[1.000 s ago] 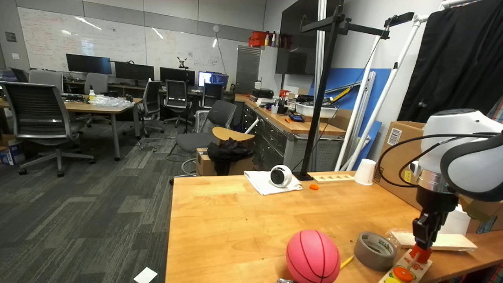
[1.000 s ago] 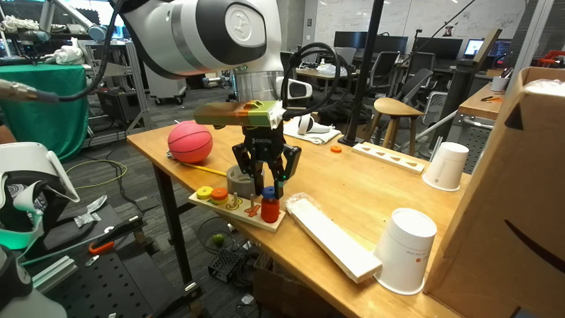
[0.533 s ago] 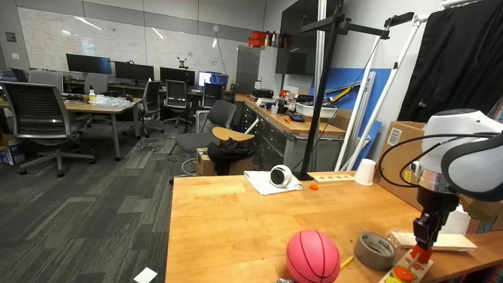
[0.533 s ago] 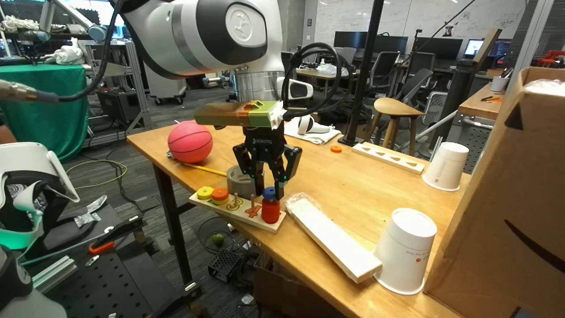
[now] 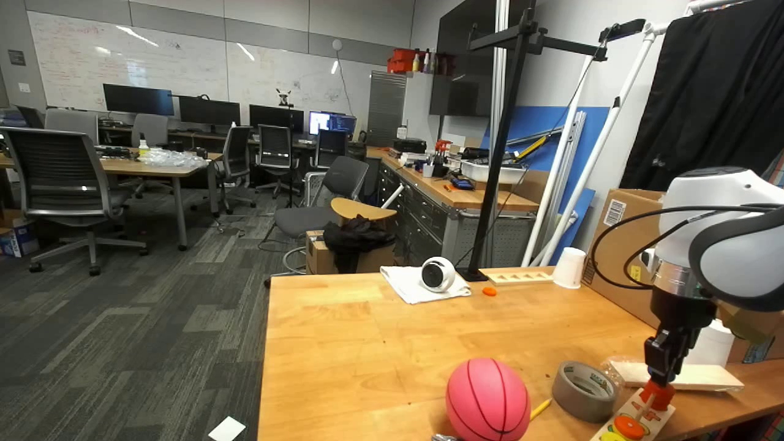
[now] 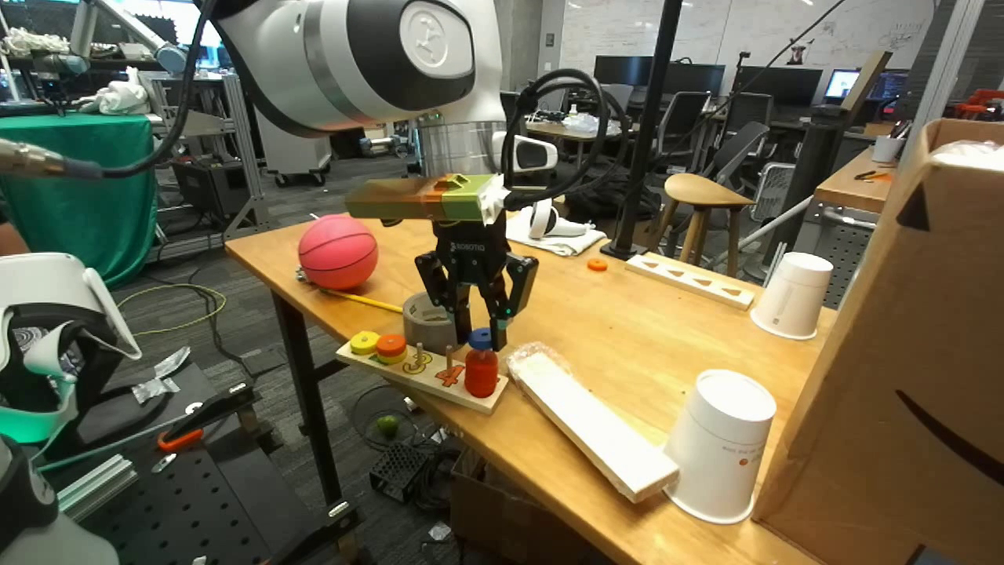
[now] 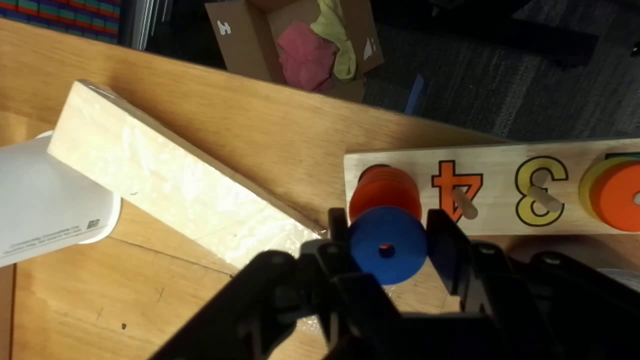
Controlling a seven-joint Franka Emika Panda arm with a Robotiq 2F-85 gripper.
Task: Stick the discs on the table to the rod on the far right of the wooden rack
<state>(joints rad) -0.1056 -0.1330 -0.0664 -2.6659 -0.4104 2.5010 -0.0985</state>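
Observation:
My gripper (image 7: 386, 235) is shut on the blue disc (image 7: 387, 267), its fingers on opposite sides of the rim. The disc hangs over the red stack (image 6: 481, 375) that covers the end rod of the wooden rack (image 6: 429, 379); whether it touches the stack I cannot tell. Red shows through the disc's hole in the wrist view, and the rod itself is hidden. Beside the stack, the 4 and 3 pegs of the rack stand bare, then come orange and yellow pieces. An orange disc (image 6: 597, 265) lies flat at the back of the table (image 6: 612, 337), seen in both exterior views.
A tape roll (image 6: 422, 326) stands close behind the rack, with a pencil (image 6: 365, 301) and pink ball (image 6: 338, 253) beyond. A plastic-wrapped pale block (image 6: 588, 424) lies beside the rack's end, next to a white cup (image 6: 722, 447) and cardboard box (image 6: 886, 353). The rack sits at the table's edge.
My gripper has stayed almost still with the blue disc between its fingers. The rack, the red stack and the orange disc stay where they were.

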